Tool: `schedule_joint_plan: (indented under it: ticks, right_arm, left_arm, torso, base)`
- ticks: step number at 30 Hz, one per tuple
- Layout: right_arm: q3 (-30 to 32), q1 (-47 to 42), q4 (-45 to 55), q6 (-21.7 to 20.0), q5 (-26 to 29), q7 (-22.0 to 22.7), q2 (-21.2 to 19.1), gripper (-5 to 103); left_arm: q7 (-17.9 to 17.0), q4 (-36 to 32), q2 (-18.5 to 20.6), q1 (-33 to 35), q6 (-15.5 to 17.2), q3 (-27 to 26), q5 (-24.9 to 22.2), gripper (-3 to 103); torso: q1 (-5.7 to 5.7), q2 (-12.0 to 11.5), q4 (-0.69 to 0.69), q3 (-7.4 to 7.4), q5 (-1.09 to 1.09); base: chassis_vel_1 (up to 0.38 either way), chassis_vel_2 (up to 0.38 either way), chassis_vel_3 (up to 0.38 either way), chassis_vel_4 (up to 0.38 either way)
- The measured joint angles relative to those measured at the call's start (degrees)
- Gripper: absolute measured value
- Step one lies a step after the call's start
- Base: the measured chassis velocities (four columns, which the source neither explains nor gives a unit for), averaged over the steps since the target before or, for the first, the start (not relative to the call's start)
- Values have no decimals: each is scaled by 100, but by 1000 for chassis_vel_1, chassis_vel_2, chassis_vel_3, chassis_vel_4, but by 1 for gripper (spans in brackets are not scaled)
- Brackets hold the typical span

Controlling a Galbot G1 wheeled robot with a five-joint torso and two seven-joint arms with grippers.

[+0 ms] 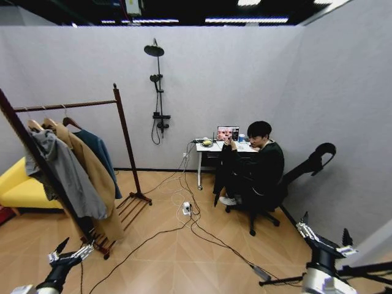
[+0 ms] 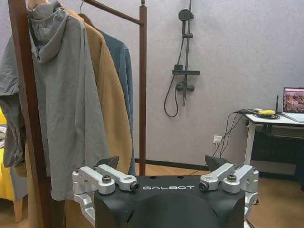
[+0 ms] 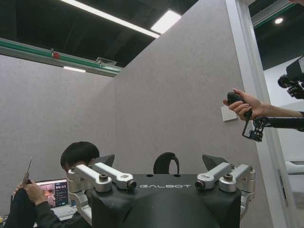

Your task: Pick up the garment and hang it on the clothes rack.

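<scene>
Garment [image 1: 101,153], teal-blue, on hanger at left of frame, already hanging from bar of clothes rack [image 1: 125,135]; farthest of three pieces, behind tan coat [image 1: 92,174] and grey hooded jacket [image 1: 64,174]. Left gripper [image 1: 67,250] at lower left corner, fingers spread wide, holding nothing, well apart from rack base. Right gripper [image 1: 324,236] at lower right, fingers likewise wide, empty. Yellow seat [image 1: 18,187] at left edge, behind rack.

A wooden clothes rack [image 1: 125,144] is standing on the wood floor [image 1: 165,257], carrying a grey hooded jacket [image 1: 64,174], a tan coat [image 1: 92,177] and the blue garment [image 1: 101,153] on hangers.
</scene>
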Motion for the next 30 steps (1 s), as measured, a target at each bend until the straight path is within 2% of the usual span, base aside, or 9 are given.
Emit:
schedule_joint_plan:
  ticks: [3,22,30]
  right_arm:
    - [12,-8,-14,51,-1,4,3,100]
    - [75,-107,-58,343,-5,60,9,100]
    - [53,-91,-63,445,1,117,9,100]
  left_arm:
    - [-2,0,0,1,0,0,0,100]
    - [-2,0,0,1,0,-1,0,100]
    - [-3,0,0,2,0,-2,0,100]
  torso:
    - [1,-1,4,0,-4]
    - [-6,3,-2,-2,-3]
    - [-7,3,3,-2,-4]
  base:
    - [-86,19,119,-62]
    - [-48,-60,-63,-59]
    - [18,16,-18,-20]
